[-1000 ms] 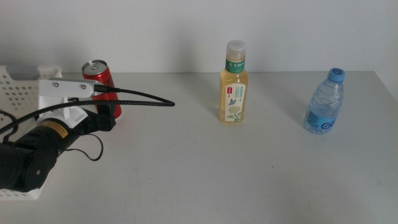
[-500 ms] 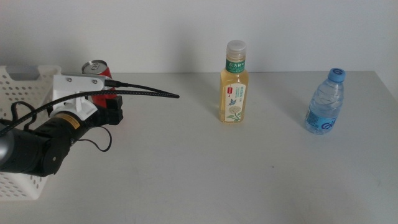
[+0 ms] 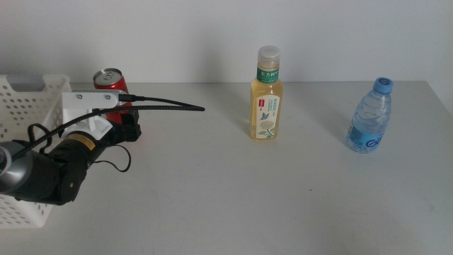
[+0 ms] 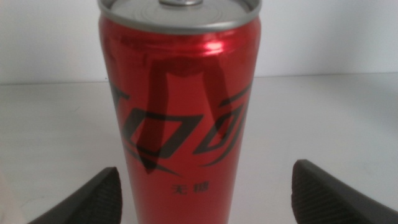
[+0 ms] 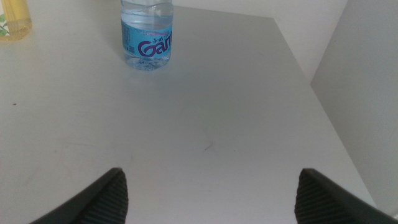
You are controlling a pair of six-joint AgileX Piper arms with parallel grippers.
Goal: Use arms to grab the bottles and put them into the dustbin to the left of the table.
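A slim red can (image 3: 113, 83) stands upright at the back left of the table (image 3: 226, 191), next to the white dustbin (image 3: 25, 103). My left gripper (image 3: 127, 131) sits right in front of it. The left wrist view shows the red can (image 4: 180, 99) close up, between the open jaws of my left gripper (image 4: 208, 168), which do not touch it. The yellow tea bottle (image 3: 266, 95) stands at the back centre. The clear water bottle (image 3: 369, 117) is on the right, and the water bottle (image 5: 146, 34) also appears ahead of my open, empty right gripper (image 5: 211, 174).
The dustbin's perforated wall lies just behind my left arm (image 3: 49, 170), whose ribbed cable (image 3: 170, 108) arcs out toward the table's middle. The table's right edge (image 5: 323, 106) runs near the water bottle. A white wall stands behind the table.
My left arm has edged a little closer to the red can and settled slightly lower. The bottles have not moved.
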